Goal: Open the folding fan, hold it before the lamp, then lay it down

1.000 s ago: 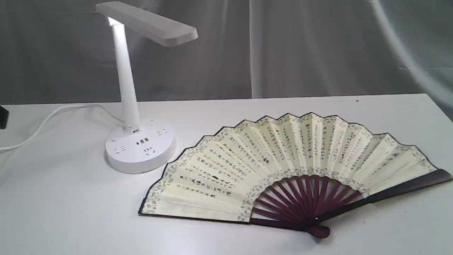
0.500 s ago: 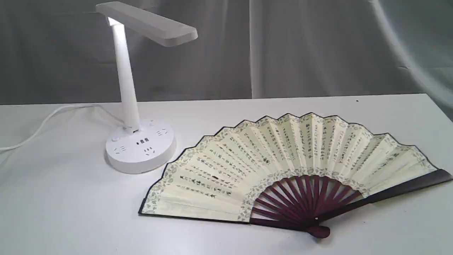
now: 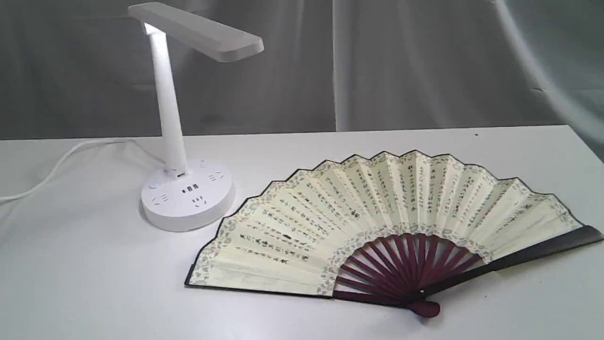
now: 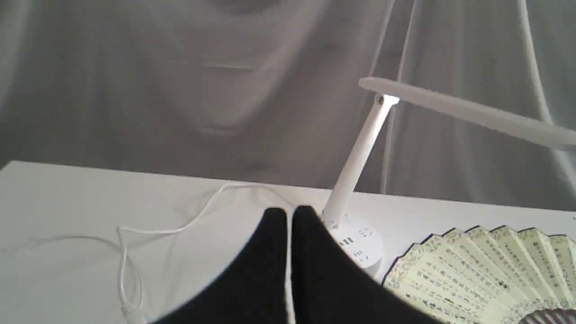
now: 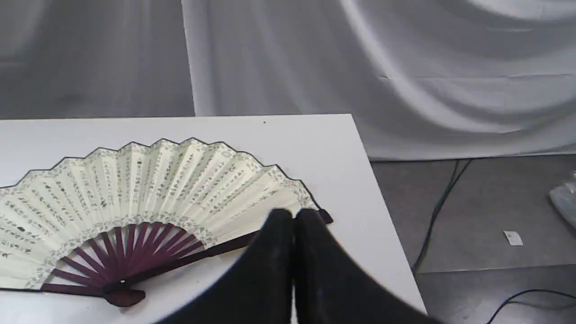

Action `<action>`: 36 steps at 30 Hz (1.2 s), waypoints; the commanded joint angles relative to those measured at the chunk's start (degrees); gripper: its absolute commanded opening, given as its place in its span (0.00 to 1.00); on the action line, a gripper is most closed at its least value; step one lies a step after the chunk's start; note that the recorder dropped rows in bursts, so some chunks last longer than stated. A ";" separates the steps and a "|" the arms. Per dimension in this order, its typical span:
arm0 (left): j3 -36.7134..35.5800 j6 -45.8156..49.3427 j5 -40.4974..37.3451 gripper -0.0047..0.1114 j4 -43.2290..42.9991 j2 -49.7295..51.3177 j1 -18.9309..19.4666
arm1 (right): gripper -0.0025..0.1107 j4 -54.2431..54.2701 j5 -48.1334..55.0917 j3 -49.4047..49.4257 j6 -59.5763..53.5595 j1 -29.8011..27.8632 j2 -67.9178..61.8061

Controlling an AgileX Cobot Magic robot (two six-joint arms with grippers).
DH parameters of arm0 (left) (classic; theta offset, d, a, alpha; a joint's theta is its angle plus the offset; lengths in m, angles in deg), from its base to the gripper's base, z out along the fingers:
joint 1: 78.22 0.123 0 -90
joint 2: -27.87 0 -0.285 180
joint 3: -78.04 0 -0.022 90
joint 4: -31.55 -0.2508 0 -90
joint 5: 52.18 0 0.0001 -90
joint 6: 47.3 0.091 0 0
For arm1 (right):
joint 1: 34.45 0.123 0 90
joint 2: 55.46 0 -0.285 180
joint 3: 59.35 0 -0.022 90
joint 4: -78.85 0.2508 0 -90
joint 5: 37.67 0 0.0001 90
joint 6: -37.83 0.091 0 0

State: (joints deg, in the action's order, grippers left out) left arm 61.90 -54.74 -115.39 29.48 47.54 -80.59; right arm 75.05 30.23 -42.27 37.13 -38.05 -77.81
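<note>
1. I see the fan (image 3: 377, 203) lying flat and fully spread on the smooth white surface (image 3: 94, 283). It sits to the right of the lamp (image 3: 166, 108), near the base but not touching it.
2. Fan leaf: pleated cream paper forming a half circle, with a zigzag outer edge, columns of black writing and a patterned grey border.
3. Fan frame: slim dark maroon wooden ribs converge on a rounded pivot at the near edge. A broader dark guard stick closes the right side.
4. Lamp: smooth white plastic with a flat rectangular head, a slim leaning post and a round disc base with sockets on top. A thin white cord (image 3: 61, 165) trails off to the left.
5. Left tool (image 4: 290, 215): two black tapered fingers pressed together, gripping nothing, with the lamp base beyond them.
6. Right tool (image 5: 293, 215): fingers likewise closed and empty, in line with the tip of the fan's right guard. They do not touch it.
7. Backdrop: grey cloth (image 3: 424, 61) hanging in soft folds.
</note>
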 commanded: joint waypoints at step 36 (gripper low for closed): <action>-1.72 0.05 4.81 0.04 -2.72 -11.88 0.14 | 0.02 -1.46 1.58 8.14 -1.83 3.07 14.57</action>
State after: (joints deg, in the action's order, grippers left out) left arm 61.10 -54.74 -113.23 26.69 35.63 -80.59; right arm 73.58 32.51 -35.37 34.96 -35.10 -63.27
